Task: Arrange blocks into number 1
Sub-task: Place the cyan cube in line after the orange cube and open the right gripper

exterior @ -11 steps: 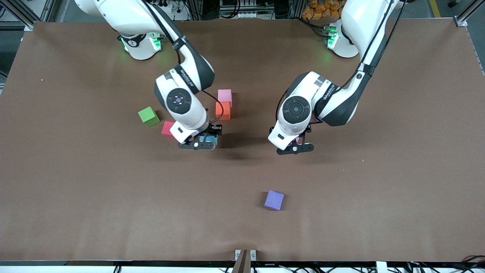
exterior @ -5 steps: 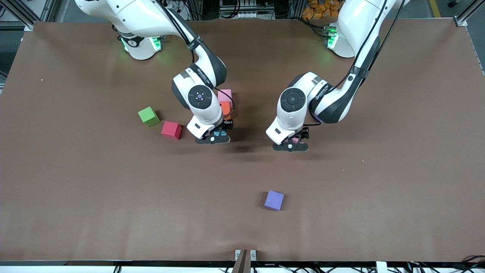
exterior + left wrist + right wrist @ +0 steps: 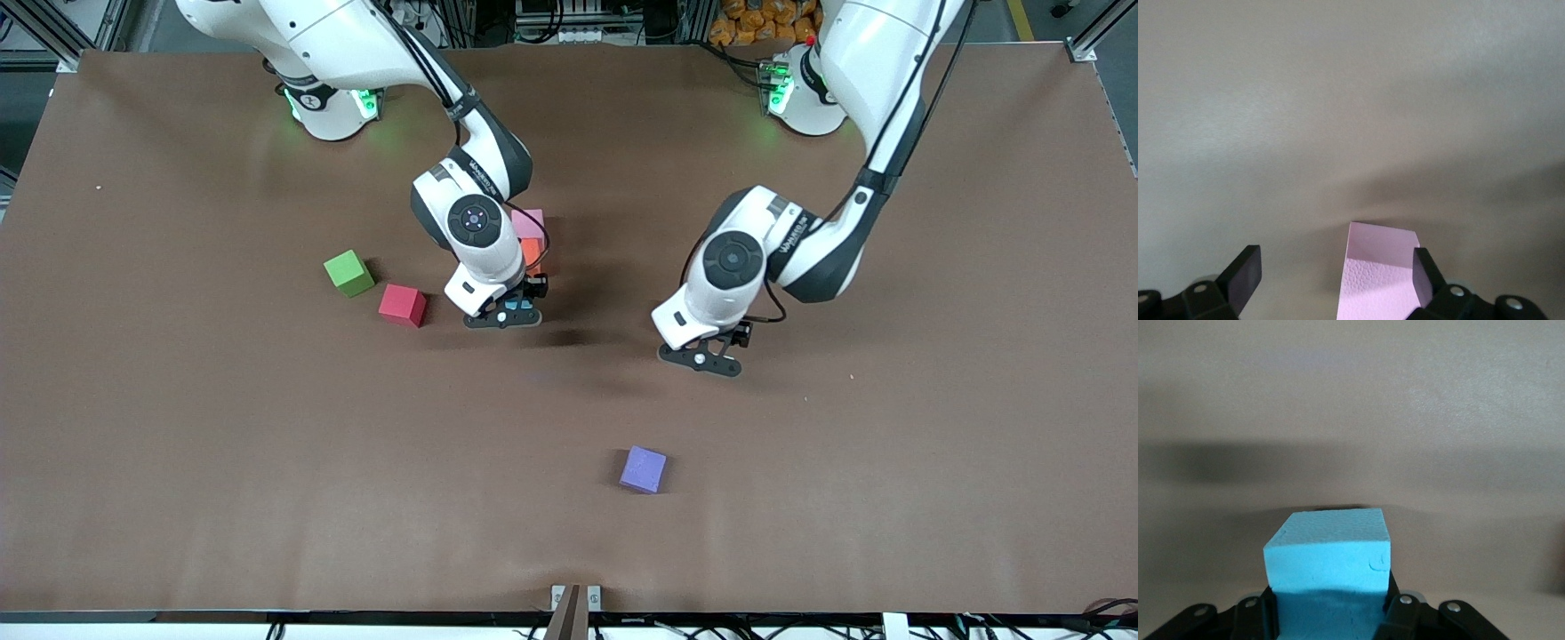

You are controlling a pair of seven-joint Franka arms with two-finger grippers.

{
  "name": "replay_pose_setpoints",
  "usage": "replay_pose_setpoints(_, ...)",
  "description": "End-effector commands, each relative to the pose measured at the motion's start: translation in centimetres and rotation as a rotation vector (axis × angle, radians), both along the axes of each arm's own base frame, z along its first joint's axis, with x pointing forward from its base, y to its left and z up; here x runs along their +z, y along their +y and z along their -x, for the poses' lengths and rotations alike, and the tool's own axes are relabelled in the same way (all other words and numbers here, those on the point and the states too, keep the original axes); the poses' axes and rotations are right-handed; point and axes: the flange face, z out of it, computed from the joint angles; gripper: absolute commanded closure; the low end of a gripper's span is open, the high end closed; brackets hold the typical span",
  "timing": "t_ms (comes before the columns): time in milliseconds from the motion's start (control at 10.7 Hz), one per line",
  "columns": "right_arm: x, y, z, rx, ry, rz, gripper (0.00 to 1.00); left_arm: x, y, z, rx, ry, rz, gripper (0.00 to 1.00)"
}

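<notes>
My right gripper (image 3: 504, 316) (image 3: 1328, 613) is shut on the light blue block (image 3: 1328, 550) (image 3: 513, 308). It holds that block low over the table, just nearer the camera than the orange block (image 3: 532, 253). A pink block (image 3: 531, 222) touches the orange one on its robot side. The red block (image 3: 402, 305) lies beside them, toward the right arm's end. My left gripper (image 3: 707, 358) (image 3: 1335, 273) is open; the second pink block (image 3: 1378, 273) sits between its jaws against one finger, with a wide gap to the other finger (image 3: 1245, 273). In the front view the gripper hides this block.
A green cube (image 3: 348, 272) lies next to the red block, toward the right arm's end. One purple cube (image 3: 643, 468) sits alone near the table's front edge. The brown table (image 3: 933, 444) is bare around it.
My right gripper carried the light blue block from beside the red block over to the orange block. My left gripper shifted toward the left arm's end, and the pink block under it no longer shows from the front.
</notes>
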Motion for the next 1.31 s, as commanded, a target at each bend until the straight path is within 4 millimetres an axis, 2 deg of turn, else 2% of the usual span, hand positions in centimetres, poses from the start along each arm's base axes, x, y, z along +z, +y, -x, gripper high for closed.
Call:
replay_pose_setpoints(0,0.5,-0.1,0.6,-0.023,-0.014,0.012,1.00,0.0,-1.5,1.2,-0.048,0.010,0.027,0.00)
replay_pose_setpoints(280,0.1,0.5,1.5,-0.028,-0.008,0.018,1.00,-0.5,-2.7,2.9,-0.153,0.035,0.035,0.00)
replay_pose_setpoints(467,-0.1,0.8,2.0,-0.021,-0.003,0.022,1.00,-1.5,-2.3,3.9,-0.199,0.054,0.014,0.00)
replay_pose_setpoints(1028,-0.7,0.9,2.6,-0.036,0.007,0.032,1.00,-2.5,-1.9,4.1,-0.199,0.071,0.004,0.00)
replay_pose_setpoints(1215,-1.0,1.5,3.0,-0.039,0.004,0.031,1.00,-2.9,-1.5,4.2,-0.195,0.079,0.000,0.00)
